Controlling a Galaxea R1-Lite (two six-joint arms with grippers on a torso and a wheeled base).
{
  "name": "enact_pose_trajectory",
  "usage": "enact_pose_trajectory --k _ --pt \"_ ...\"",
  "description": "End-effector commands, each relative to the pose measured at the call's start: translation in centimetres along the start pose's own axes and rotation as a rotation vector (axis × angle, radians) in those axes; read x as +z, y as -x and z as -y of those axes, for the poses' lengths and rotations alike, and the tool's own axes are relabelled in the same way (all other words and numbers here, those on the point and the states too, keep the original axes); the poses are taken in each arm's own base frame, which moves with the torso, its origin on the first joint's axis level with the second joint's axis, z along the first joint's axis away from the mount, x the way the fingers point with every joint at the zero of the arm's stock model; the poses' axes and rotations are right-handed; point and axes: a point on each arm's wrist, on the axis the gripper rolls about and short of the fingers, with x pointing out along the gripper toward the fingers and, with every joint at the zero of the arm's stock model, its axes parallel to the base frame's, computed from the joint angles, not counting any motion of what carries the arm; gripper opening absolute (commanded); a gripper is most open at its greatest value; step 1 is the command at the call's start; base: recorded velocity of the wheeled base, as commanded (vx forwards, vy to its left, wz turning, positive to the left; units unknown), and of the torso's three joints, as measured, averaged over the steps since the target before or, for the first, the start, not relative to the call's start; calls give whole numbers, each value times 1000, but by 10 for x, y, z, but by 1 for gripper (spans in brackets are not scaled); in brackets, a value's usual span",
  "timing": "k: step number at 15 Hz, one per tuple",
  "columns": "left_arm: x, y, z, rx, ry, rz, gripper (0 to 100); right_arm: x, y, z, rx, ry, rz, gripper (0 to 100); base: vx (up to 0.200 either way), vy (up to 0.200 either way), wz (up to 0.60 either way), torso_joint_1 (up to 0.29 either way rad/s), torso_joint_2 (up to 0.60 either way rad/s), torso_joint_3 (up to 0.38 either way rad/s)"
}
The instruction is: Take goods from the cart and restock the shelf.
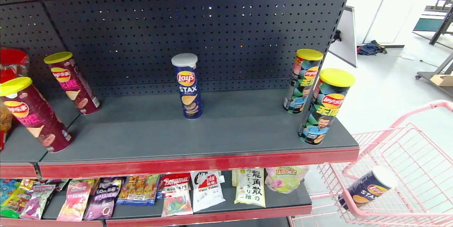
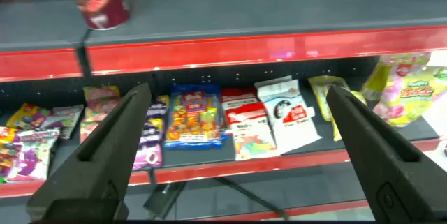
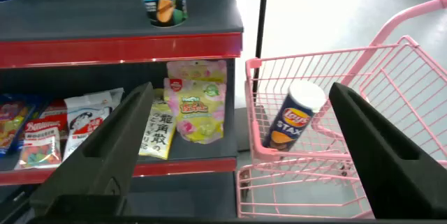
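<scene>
both gape: left hand (image 2: 237,91) facing snacks (image 2: 195,116), right hand (image 3: 241,88) facing cart (image 3: 335,50).

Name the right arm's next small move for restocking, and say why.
Probably ease the right gripper, open and empty, toward the blue chip can lying in the pink cart. It is the only item seen in the cart, and the shelf has bare room beside the upright blue can.
</scene>
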Motion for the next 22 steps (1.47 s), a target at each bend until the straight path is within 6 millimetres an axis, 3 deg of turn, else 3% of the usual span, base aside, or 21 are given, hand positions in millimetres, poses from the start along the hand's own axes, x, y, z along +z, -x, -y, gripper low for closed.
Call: enact_pose_trajectory --k 1,3,7,15,22 --pt "0 0 0 0 0 0 100 0 0 0 0 0 -1 100 0 -200 0 2 2 7" --pt "0 0 0 0 0 0 100 0 0 0 0 0 -1 100 0 -200 0 2 5 0" --pt "0 0 0 0 0 0 100 0 0 0 0 0 -1 100 0 0 0 0 0 0" --pt "0 0 0 2 0 0 100 0 0 0 -2 -3 -1 100 0 0 -600 5 3 2" --pt "0 0 0 0 0 0 100 0 0 0 -2 -4 -1 100 0 0 0 -43 97 55"
